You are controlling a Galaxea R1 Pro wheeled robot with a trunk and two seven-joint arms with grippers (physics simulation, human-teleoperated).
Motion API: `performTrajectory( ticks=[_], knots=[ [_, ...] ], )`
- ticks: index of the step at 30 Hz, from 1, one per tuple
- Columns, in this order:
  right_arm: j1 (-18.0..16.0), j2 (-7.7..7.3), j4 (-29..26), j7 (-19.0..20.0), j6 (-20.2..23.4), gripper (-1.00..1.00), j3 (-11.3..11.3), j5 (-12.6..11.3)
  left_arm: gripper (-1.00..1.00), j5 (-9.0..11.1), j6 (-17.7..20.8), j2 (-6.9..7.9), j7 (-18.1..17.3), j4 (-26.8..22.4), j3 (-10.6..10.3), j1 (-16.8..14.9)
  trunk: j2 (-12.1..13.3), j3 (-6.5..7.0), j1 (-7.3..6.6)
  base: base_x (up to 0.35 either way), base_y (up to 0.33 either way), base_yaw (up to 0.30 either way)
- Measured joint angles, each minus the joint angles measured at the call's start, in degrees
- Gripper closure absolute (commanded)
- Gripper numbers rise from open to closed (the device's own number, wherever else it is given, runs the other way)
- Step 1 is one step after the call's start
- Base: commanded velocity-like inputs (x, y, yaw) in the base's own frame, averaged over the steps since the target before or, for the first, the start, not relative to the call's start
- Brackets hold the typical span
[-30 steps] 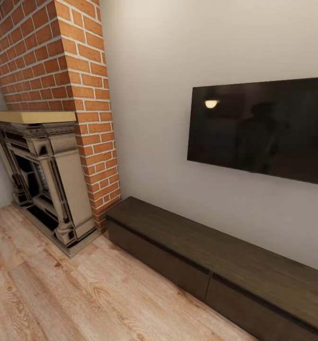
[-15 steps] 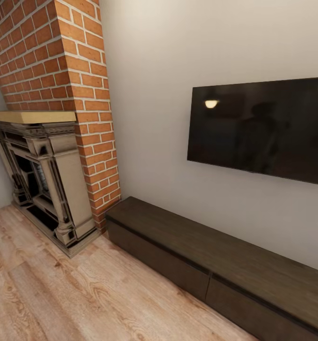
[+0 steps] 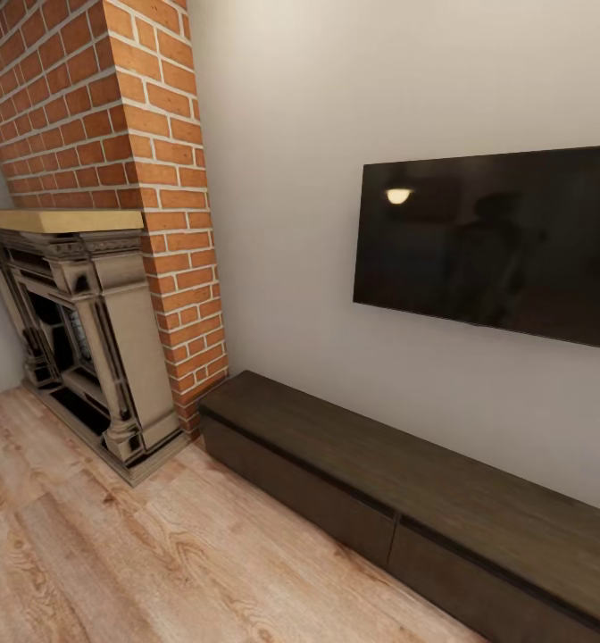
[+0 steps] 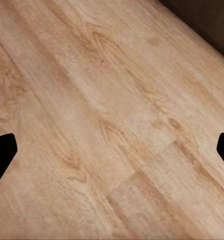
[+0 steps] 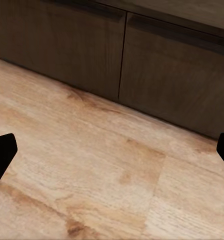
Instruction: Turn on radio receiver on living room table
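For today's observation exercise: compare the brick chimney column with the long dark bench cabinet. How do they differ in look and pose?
The brick chimney column stands tall and is red-orange with pale mortar lines; the bench cabinet lies low and long on the wood floor and is plain dark brown. The column has a fireplace in front; the cabinet sits under the television. Both stand against the beige wall.

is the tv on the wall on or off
Off: the TV screen is dark, with no image, showing only a lamp's reflection and faint room shapes.
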Motion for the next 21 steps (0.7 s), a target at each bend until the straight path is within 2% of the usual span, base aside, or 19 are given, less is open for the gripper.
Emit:
performTrajectory(
  ticks=[21],
  knots=[
    [0.0,-0.14,0.1,0.1,0.2,-1.00,0.0,-0.1,-1.00,0.0,-0.5,0.43,0.0,1.6,0.0,0.0,0.0,0.00,0.00,0.000,0.000,0.000]
  ],
)
